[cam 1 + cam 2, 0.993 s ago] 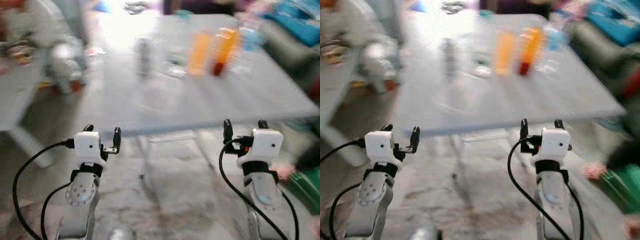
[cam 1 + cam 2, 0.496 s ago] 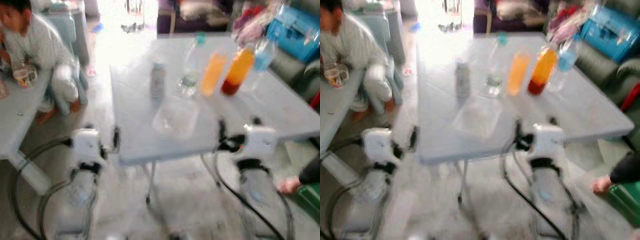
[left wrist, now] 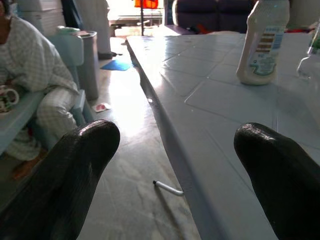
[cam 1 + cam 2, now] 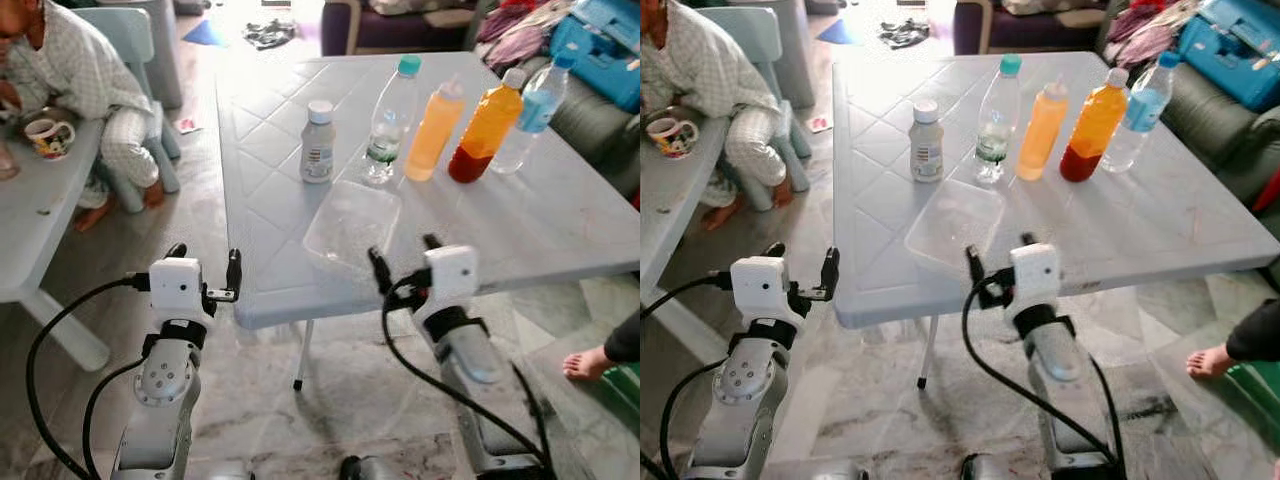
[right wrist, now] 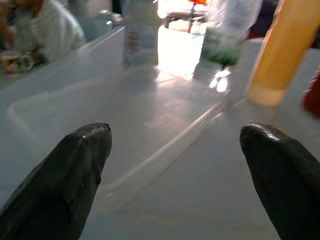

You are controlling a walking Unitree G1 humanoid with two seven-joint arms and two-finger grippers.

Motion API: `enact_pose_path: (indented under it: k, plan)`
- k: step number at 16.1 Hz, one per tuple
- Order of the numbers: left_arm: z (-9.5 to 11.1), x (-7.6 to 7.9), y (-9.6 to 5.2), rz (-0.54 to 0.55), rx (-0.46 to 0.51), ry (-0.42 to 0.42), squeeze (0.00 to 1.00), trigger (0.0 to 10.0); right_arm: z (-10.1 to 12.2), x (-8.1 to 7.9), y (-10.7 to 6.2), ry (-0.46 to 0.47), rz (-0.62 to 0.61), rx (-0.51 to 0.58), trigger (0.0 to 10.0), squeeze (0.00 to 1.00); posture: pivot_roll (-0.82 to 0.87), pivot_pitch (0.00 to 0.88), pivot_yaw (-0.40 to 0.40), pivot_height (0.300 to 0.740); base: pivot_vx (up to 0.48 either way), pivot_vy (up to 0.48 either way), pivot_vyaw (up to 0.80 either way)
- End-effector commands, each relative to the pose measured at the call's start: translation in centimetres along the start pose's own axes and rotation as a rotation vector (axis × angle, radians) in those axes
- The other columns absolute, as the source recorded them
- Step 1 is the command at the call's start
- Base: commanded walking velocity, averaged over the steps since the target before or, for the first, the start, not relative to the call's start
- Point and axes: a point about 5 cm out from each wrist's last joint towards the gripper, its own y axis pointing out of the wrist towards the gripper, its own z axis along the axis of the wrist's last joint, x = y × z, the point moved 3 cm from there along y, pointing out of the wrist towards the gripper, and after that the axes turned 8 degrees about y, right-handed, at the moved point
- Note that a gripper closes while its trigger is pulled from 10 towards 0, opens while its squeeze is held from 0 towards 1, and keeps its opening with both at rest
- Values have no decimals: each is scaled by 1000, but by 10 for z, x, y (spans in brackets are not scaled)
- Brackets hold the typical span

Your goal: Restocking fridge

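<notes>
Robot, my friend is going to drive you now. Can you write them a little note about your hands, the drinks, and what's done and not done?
Left gripper: fingers open, holding nothing, at the table's near left corner.
Right gripper: fingers open, holding nothing, at the near edge just in front of the clear tray.
Standing in a row across the table: white bottle, clear bottle with teal cap, orange bottle, orange-and-red bottle, blue-labelled bottle.
Done: robot stands at the table.
Left: nothing picked up yet; all five bottles need taking to the fridge.
A person sits at the small table on the left.
</notes>
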Motion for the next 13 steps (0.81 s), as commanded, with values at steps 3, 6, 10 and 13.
enact_pose_path:
  k: [3,6,10,13]
  plan:
    - [-2,0,0,2,-9,8,0,10000,-16,-17,-6,-31,124,-71,10000,0,120,74,-45,740,0,0,0]
    - [-1,3,1,-7,-8,3,0,10000,-21,-17,-8,-24,131,-86,10000,0,111,76,-41,740,0,0,0]
    - [-1,5,3,-15,-5,3,0,10000,-19,-4,-5,-36,68,-78,10000,0,114,73,-41,740,0,0,0]
    - [0,3,3,-6,-4,10,0,10000,-15,11,-2,-36,-15,-57,10000,0,119,73,-41,740,0,0,0]
